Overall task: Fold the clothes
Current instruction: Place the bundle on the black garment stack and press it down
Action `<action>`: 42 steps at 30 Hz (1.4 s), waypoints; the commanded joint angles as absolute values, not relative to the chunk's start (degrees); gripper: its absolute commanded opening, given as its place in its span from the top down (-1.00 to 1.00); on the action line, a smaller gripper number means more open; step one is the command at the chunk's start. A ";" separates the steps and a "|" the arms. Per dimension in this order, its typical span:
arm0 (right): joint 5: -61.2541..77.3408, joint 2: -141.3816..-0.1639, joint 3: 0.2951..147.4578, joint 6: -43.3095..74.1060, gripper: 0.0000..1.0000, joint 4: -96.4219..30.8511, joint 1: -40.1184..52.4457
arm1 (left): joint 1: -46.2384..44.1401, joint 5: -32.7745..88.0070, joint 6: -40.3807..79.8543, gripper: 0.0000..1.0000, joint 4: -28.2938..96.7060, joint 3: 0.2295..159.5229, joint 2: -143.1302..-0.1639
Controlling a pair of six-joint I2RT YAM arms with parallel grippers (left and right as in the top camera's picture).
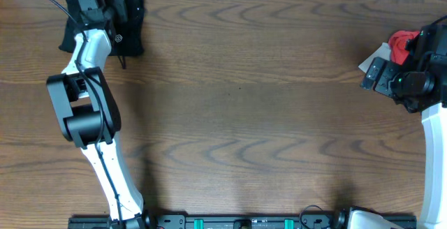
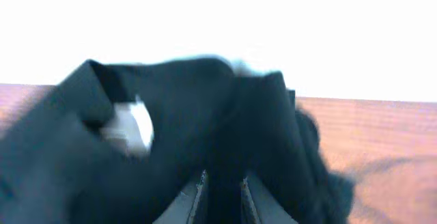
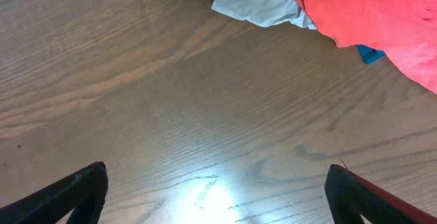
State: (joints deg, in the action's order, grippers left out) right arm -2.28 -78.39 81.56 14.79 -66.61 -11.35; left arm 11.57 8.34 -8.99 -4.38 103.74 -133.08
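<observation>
On my far-left corner of the table [image 1: 244, 103], a dark brown board with long wavy grain, lies the black top [image 1: 130, 30]. It is a soft, crumpled heap with an irregular outline at the far edge, and a small round white mark [image 1: 119, 38] shows on it from overhead. My left arm reaches up to it. On the left wrist camera the picture is blurred, but the black cloth fills most of the view in thick, rounded folds, with a pale patch [image 2: 130, 127] tucked into one crease. I can't tell what that patch is. The left gripper [image 2: 222, 195] is pinched on the black top: the two fingers [image 2: 194, 200] stand close together and a fold of the fabric runs down into the narrow slot between them.

The middle of the table is bare wood, matte with a soft glare spot near the right arm.

At the far right edge sits the other pile. The light grey piece [image 3: 259, 2] is thin and smooth, with one corner pointing out to the left. The red tee [image 3: 372, 12] lies bunched on top of it and overlaps it. A small sliver of blue fabric [image 3: 369, 54] peeks from under the red. The right gripper [image 3: 215, 173] hangs over bare wood just near of this pile, its dark wedge-shaped fingers [image 3: 75, 193] spread wide and gripping nothing.
</observation>
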 commanded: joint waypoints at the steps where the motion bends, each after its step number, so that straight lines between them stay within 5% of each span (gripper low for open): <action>1: -2.07 -78.76 81.23 14.04 -0.99 -66.67 -11.62 | 12.16 7.88 -9.02 0.63 -5.58 103.61 -125.78; 16: -2.07 -78.78 81.23 11.88 -0.98 -66.65 -11.62 | 16.69 2.98 -8.95 0.87 11.55 100.99 -125.40; 32: -1.43 -78.78 81.23 11.90 -0.99 -67.09 -11.62 | 16.97 3.01 -8.97 0.88 3.38 96.42 -135.24; 42: -1.45 -78.76 81.23 11.88 -0.99 -66.59 -11.62 | 16.91 3.01 -8.97 0.88 -3.36 96.55 -126.85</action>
